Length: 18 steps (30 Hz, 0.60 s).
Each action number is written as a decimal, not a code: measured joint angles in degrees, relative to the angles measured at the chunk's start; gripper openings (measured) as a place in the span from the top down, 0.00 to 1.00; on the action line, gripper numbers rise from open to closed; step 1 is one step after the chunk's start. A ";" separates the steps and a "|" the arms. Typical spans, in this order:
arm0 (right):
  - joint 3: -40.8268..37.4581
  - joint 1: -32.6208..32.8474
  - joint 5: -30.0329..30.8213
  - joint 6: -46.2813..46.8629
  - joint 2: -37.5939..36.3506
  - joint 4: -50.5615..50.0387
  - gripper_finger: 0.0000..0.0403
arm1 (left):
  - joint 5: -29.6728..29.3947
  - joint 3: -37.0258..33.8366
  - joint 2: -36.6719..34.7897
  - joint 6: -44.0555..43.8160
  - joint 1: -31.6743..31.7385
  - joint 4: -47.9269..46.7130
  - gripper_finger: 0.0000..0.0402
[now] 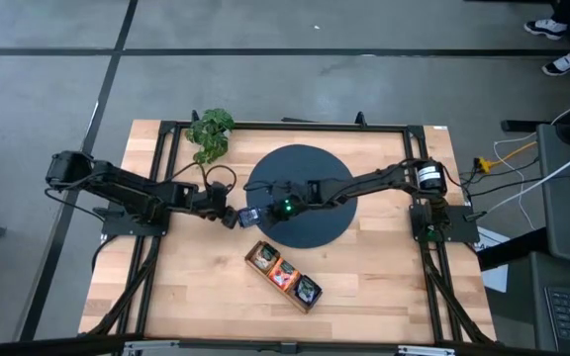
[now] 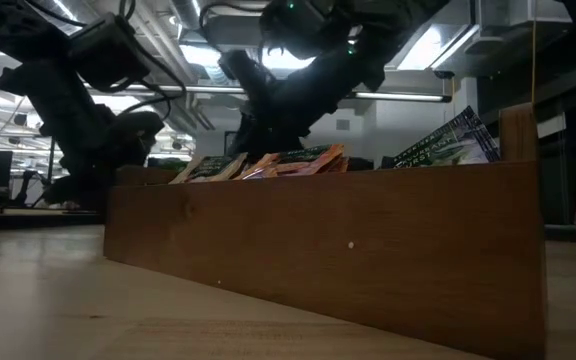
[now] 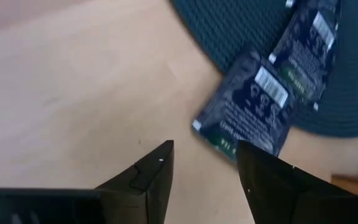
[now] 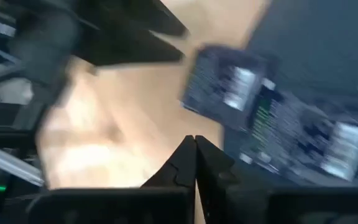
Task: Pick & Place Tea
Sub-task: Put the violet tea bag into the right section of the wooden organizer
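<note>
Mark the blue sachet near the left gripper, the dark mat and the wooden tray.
blue sachet point(image 3: 250, 106): left wrist view, middle of its printed face.
dark mat point(image 1: 310, 163): high view, bare patch near its far rim.
wooden tray point(image 2: 328, 250): low view, near side wall.

One camera hangs above me, looking straight down on the whole worktop point(image 1: 196, 287) and both my arms. Another sits at worktop height, close against the wooden tray point(image 2: 368, 250), facing level into the room. Each wrist camera looks forward past my own fingers, very near the surface; both take in the dark round mat point(image 3: 253, 31) edge and blue sachets point(image 3: 250, 106).
</note>
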 joint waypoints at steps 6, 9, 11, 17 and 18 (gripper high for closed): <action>-0.06 -0.86 -0.98 0.23 0.02 -5.89 0.97 | -2.13 0.01 0.04 4.56 0.12 3.50 0.62; -0.06 -1.00 -1.03 0.61 0.02 -5.82 0.98 | -1.54 0.04 0.94 7.28 0.49 3.79 0.66; -0.04 -0.98 -1.01 1.75 0.02 -5.74 0.99 | -0.78 0.04 2.07 8.37 0.66 3.83 0.70; -0.04 -0.96 -1.01 3.00 0.02 -5.69 0.94 | -1.29 0.04 6.41 10.18 0.66 6.35 0.81; -0.04 -0.96 -1.01 3.39 0.02 -5.63 0.93 | -1.47 0.07 7.21 10.60 0.64 6.86 0.83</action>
